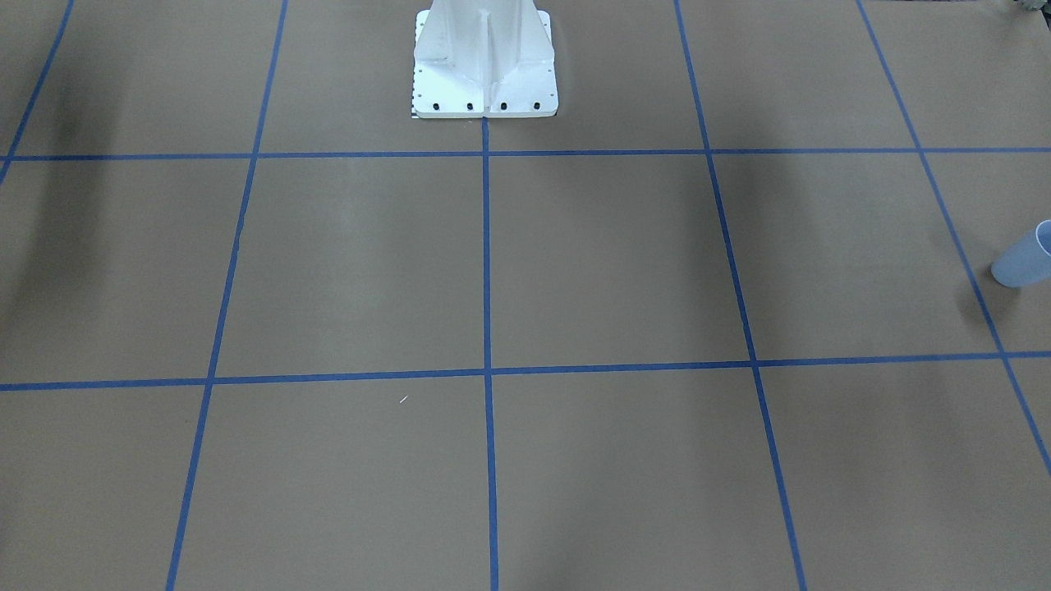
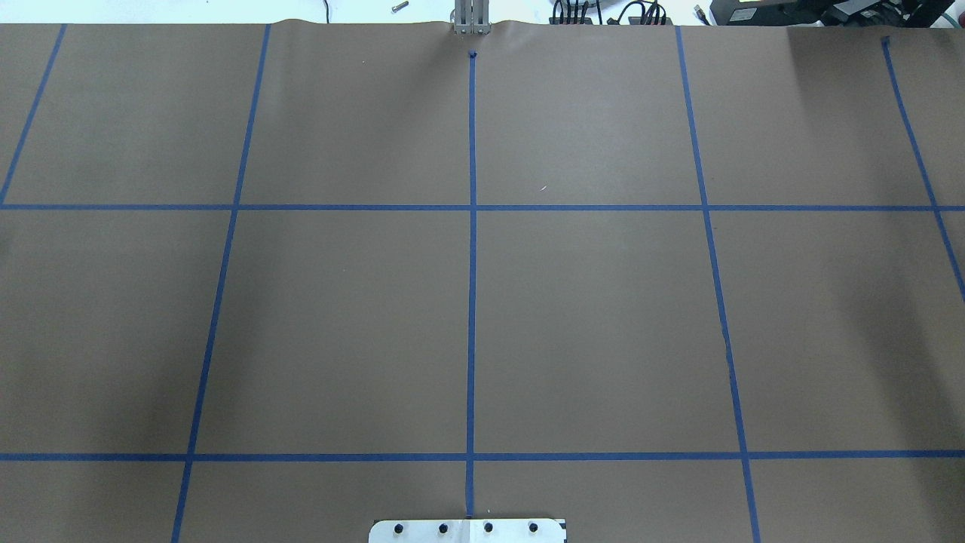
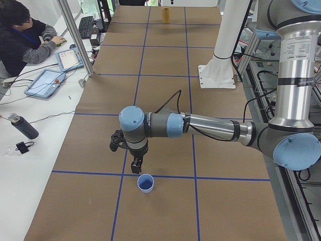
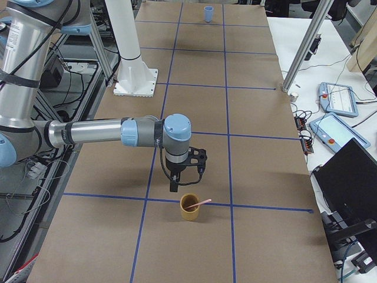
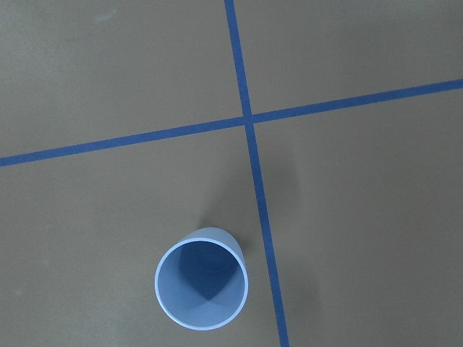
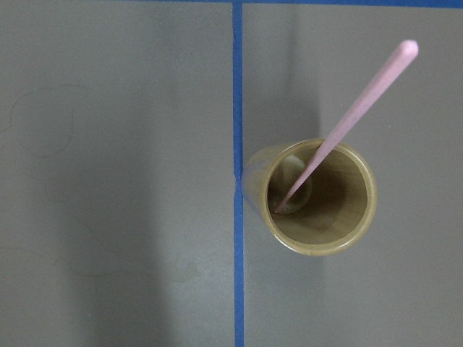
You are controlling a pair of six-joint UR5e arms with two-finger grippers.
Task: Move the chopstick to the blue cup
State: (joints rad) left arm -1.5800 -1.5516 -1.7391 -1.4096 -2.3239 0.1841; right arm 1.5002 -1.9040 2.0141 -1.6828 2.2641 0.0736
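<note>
Item 1: chopstick (image 6: 347, 126), pink, leans tip-down in tan cup (image 6: 318, 246) nr table's (image 2: 603, 339) end on my right, top poking past rim, prob. so it's easy to grab. My right gripper (image 4: 175, 186) hangs just above it, jaws: can't tell. Item 2: blue cup (image 5: 202, 289), upright, empty, nr the end on my left by tape crossing (image 5: 248, 121); left gripper (image 3: 136, 164) hovers over it, jaws: can't tell.

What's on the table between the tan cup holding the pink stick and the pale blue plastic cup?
Nothing: just brown paper crossed by blue tape lines, plus a white fleck, in the overhead view.
</note>
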